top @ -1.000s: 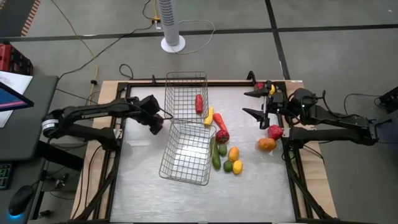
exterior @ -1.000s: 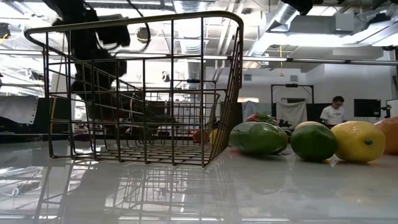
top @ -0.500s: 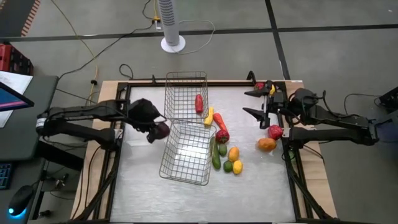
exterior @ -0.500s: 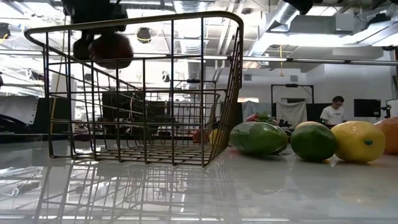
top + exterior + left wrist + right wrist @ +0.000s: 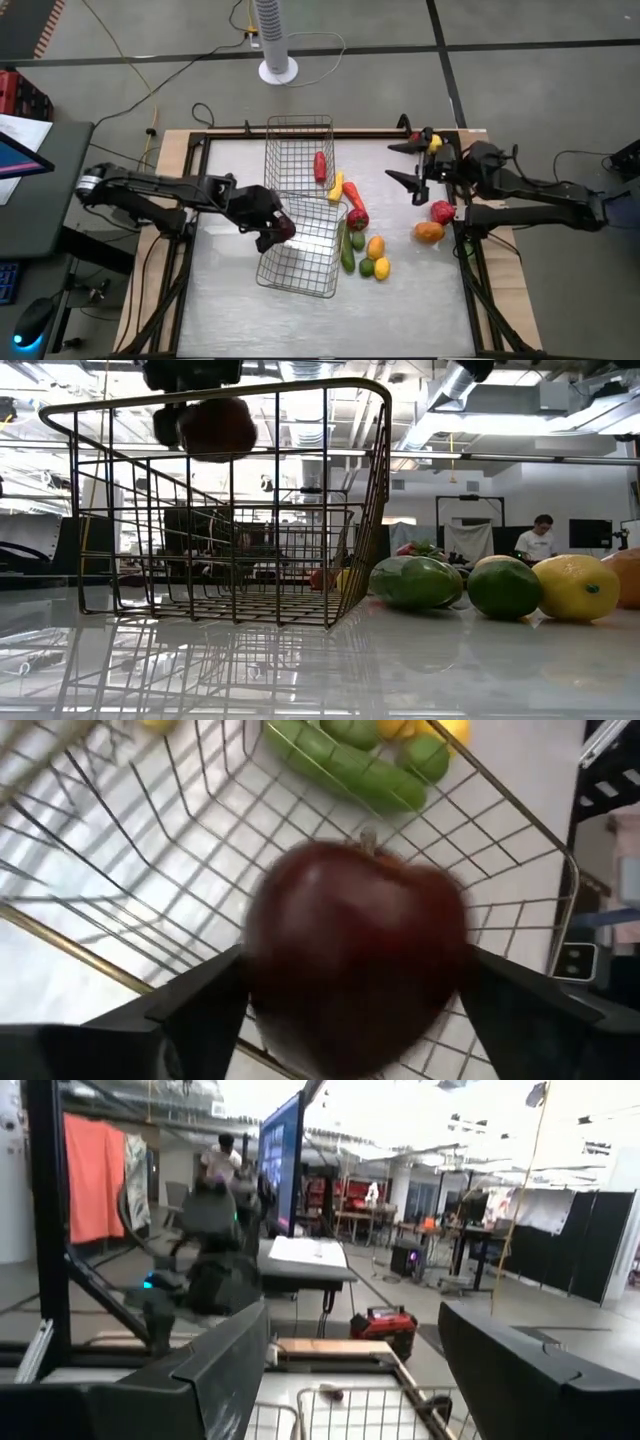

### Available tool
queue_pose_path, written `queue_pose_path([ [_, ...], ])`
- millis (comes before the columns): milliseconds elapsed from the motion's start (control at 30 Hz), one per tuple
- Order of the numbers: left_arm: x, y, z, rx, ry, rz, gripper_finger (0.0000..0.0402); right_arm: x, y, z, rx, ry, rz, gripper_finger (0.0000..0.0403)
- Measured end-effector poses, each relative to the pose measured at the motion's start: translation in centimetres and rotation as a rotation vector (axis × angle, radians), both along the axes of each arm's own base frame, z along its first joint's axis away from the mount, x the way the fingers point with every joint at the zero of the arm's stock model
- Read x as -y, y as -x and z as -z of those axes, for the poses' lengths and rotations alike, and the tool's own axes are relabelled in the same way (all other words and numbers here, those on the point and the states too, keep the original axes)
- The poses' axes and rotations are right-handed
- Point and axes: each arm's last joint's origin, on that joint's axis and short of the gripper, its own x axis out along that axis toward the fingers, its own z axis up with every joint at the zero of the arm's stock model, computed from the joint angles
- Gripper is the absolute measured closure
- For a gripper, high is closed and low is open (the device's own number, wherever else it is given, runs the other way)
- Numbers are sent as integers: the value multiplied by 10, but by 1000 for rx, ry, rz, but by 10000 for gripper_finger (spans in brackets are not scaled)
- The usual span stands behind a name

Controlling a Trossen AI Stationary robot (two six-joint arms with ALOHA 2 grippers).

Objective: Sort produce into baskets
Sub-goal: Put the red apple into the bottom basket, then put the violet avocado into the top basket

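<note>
- The left hand [image 5: 272, 228] hovers over the left rim of the near wire basket [image 5: 300, 268], its fingers spread beside a dark red apple [image 5: 355, 945]; whether they grip it is unclear.
- A good release wants the glossy, round apple well inside the rigid silver grid.
- The right hand [image 5: 405, 163], open, waits by the tabletop's far right corner.

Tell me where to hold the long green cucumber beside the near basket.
Grip the cucumber across its middle, coming straight down from above. It lies flat, long and slim, so its narrow width suits the fingers. The near basket and a small green fruit crowd its sides, so a sideways approach looks blocked.
</note>
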Motion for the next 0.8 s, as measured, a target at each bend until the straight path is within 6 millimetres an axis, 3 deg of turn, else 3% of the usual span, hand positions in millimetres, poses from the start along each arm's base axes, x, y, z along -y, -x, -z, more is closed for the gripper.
queue_pose_path([
  [200, -6, 12, -17, -51, -153, -75, 48, 1, -6, -4, -27, 5, 2, 85],
  [333, -14, 34, -21, -146, -322, -224, 47, 1, -6, -3, -38, 2, 1, 85],
  [467, -26, 57, -22, -270, -380, -344, 47, 1, -6, -3, -40, 1, 1, 85],
  [633, -48, 69, -17, -418, -397, -438, 49, 1, -6, -5, -22, 6, 2, 85],
  [800, -79, 69, 3, -564, -387, -455, 69, 1, -6, -5, -22, 7, 2, 85],
])
